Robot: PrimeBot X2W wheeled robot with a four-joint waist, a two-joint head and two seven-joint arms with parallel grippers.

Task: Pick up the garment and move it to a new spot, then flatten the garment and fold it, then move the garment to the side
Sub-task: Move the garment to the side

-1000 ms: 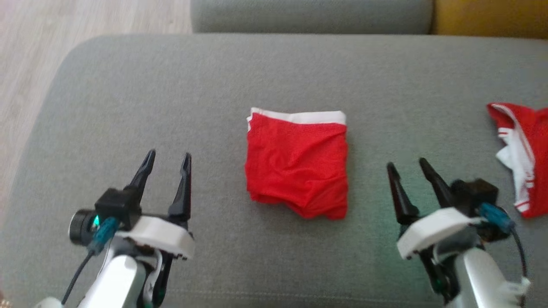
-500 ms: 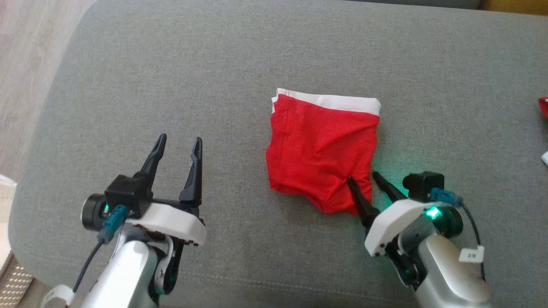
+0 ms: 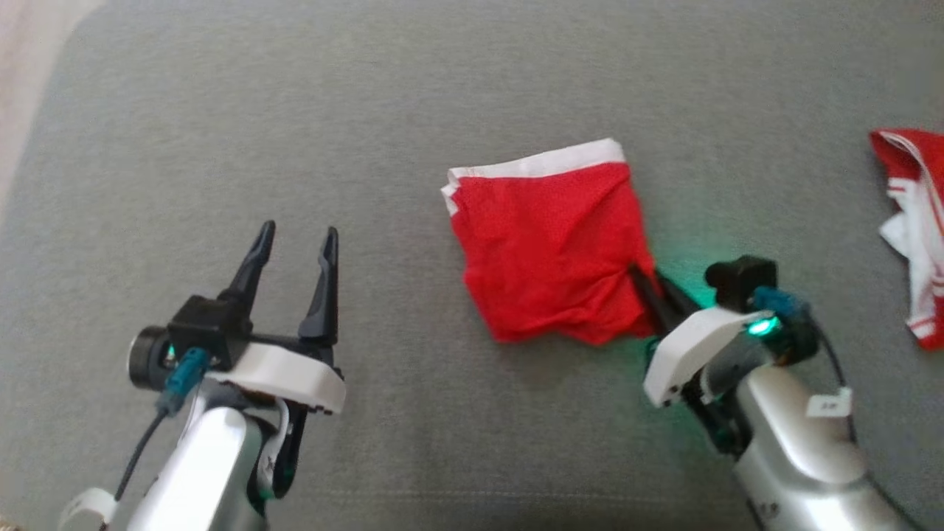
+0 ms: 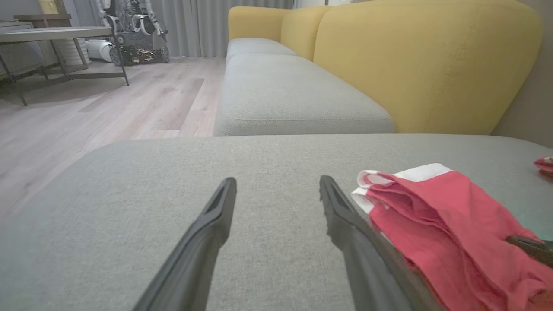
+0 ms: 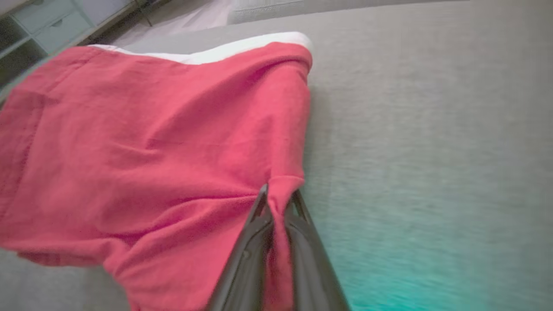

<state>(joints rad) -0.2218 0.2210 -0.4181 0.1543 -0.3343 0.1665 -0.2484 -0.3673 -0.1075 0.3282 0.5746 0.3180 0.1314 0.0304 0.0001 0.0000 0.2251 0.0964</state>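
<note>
Nearest to me, my right fingers (image 3: 649, 277) are drawn together on a small tuck of red cloth. The right wrist view shows the two tips (image 5: 280, 192) nearly touching, with a fold of the garment (image 5: 151, 129) squeezed between them. My hold is on its near right corner, and the rest of it spreads away from that corner, up and to my left.

My left fingers (image 3: 298, 230) are spread wide with nothing between them. They hang low over bare cushion, well apart from the cloth. Seen from that wrist, the garment (image 4: 432, 207) lies off to the right of the open tips (image 4: 277, 181).

The garment (image 3: 549, 236) sits folded into a rough square near the middle of the grey sofa cushion (image 3: 295, 110). Its white waistband runs along the far edge, slightly tilted, and most of it rests flat. I judge that the fold is done and moving it aside is what remains.

The move turns on that corner grip. Since the bulk trails to my left, a pull to the right would drag it behind the fingers, and I think the layers could slide open if it is dragged, not lifted. The right arm is plainly the nearer one.

Farther right, a second red-and-white garment (image 3: 911, 221) lies crumpled near the cushion's edge. Beyond that stands a yellow backrest (image 4: 432, 65).
</note>
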